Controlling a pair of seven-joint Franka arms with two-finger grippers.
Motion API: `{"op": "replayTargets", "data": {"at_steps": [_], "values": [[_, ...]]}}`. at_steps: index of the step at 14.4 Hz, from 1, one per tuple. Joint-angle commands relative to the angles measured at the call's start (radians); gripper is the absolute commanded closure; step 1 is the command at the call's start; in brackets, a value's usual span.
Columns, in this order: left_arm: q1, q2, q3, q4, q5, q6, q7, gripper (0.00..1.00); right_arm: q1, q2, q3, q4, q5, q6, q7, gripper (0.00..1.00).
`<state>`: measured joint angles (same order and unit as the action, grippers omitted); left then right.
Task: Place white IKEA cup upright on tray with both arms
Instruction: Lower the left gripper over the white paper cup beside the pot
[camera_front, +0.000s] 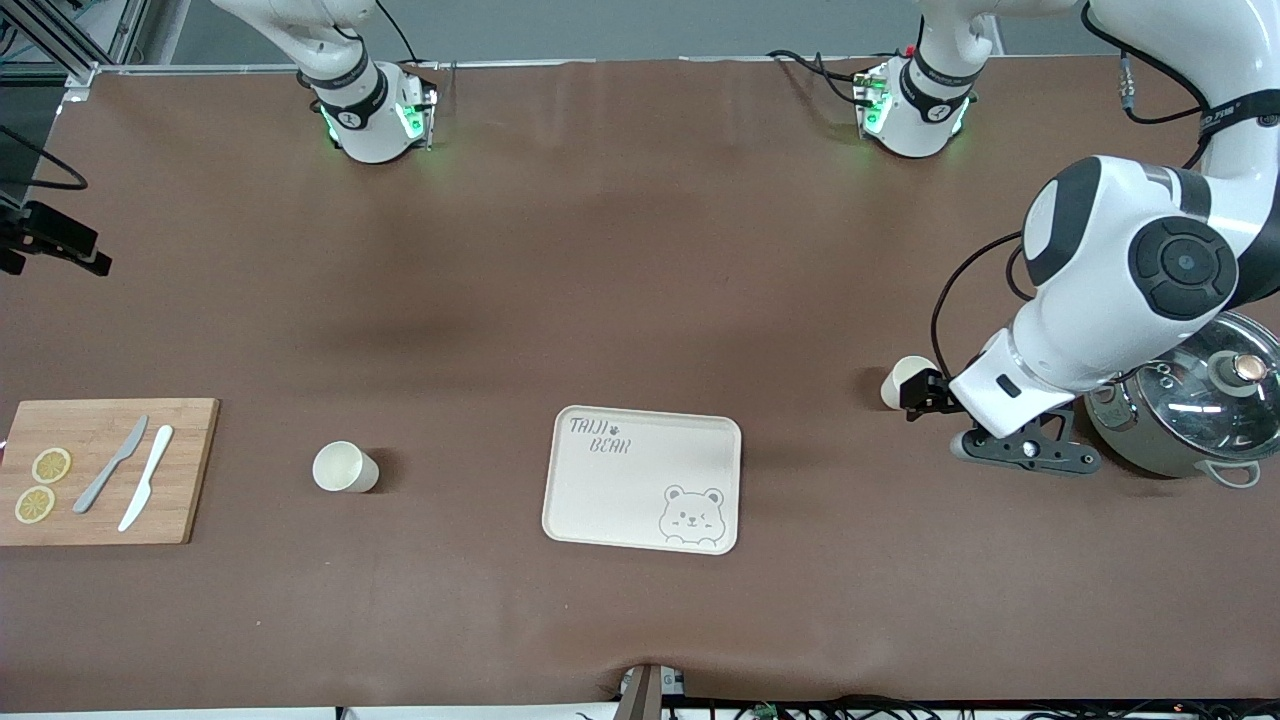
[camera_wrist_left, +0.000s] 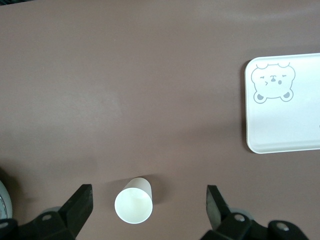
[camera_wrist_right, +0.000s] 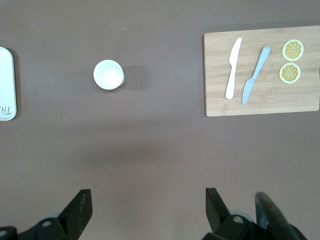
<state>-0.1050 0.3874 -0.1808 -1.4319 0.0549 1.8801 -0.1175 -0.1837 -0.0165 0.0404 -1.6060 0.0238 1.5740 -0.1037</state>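
Observation:
Two white cups stand mouth up on the brown table. One cup (camera_front: 345, 467) is between the cutting board and the cream bear tray (camera_front: 641, 480); it also shows in the right wrist view (camera_wrist_right: 108, 74). The other cup (camera_front: 903, 381) is toward the left arm's end and also shows in the left wrist view (camera_wrist_left: 133, 201). My left gripper (camera_front: 925, 392) is open high over this cup, its fingers wide apart and not touching it. My right gripper (camera_wrist_right: 147, 207) is open and empty, high over bare table; it is at the left edge of the front view. The tray holds nothing.
A steel pot with a glass lid (camera_front: 1190, 410) stands at the left arm's end, close beside the left wrist. A wooden cutting board (camera_front: 100, 470) with two knives and two lemon slices lies at the right arm's end. The tray's edge (camera_wrist_right: 6, 84) shows in the right wrist view.

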Motion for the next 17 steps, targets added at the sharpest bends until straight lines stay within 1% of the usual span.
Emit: {"op": "replayTargets", "data": {"at_steps": [1, 4, 5, 6, 7, 8, 9, 11, 12, 14, 16, 17], "values": [[0.004, -0.016, 0.0, 0.001, -0.015, 0.002, -0.002, 0.0, 0.009, 0.01, 0.018, 0.008, -0.002, 0.001, 0.012, 0.0], [-0.019, -0.01, -0.012, -0.004, 0.005, 0.008, -0.013, 0.0, 0.027, 0.026, 0.018, 0.006, -0.004, -0.002, 0.012, 0.0], [-0.028, -0.012, -0.012, -0.021, 0.022, 0.01, -0.01, 0.0, 0.026, 0.03, 0.018, 0.006, -0.002, 0.0, 0.012, 0.0], [-0.021, -0.024, -0.015, -0.059, 0.037, 0.011, 0.005, 0.0, 0.026, 0.032, 0.018, 0.006, -0.002, -0.002, 0.013, 0.0], [-0.012, -0.047, -0.016, -0.106, 0.045, 0.02, 0.018, 0.0, 0.026, 0.033, 0.018, 0.004, -0.002, -0.003, 0.013, 0.0], [-0.001, -0.074, -0.016, -0.167, 0.055, 0.061, 0.038, 0.0, 0.027, 0.035, 0.018, 0.004, -0.002, -0.002, 0.013, 0.0], [0.013, -0.117, -0.016, -0.249, 0.056, 0.129, 0.062, 0.0, 0.027, 0.035, 0.018, 0.006, -0.002, -0.002, 0.012, 0.0], [0.074, -0.197, -0.02, -0.42, 0.045, 0.281, 0.12, 0.0, 0.027, 0.035, 0.018, 0.006, -0.001, -0.002, 0.012, 0.0], [0.093, -0.214, -0.022, -0.47, 0.04, 0.319, 0.159, 0.0, 0.027, 0.036, 0.018, 0.006, -0.001, -0.002, 0.013, 0.0], [0.123, -0.229, -0.022, -0.527, 0.039, 0.335, 0.191, 0.0, 0.027, 0.04, 0.018, 0.006, -0.001, 0.0, 0.013, 0.0], [0.163, -0.245, -0.023, -0.594, 0.031, 0.384, 0.24, 0.0, 0.027, 0.04, 0.018, 0.006, -0.001, 0.0, 0.013, 0.0], [0.179, -0.254, -0.025, -0.639, 0.007, 0.428, 0.263, 0.0, 0.027, 0.041, 0.018, 0.006, -0.001, 0.0, 0.013, 0.0]]}}
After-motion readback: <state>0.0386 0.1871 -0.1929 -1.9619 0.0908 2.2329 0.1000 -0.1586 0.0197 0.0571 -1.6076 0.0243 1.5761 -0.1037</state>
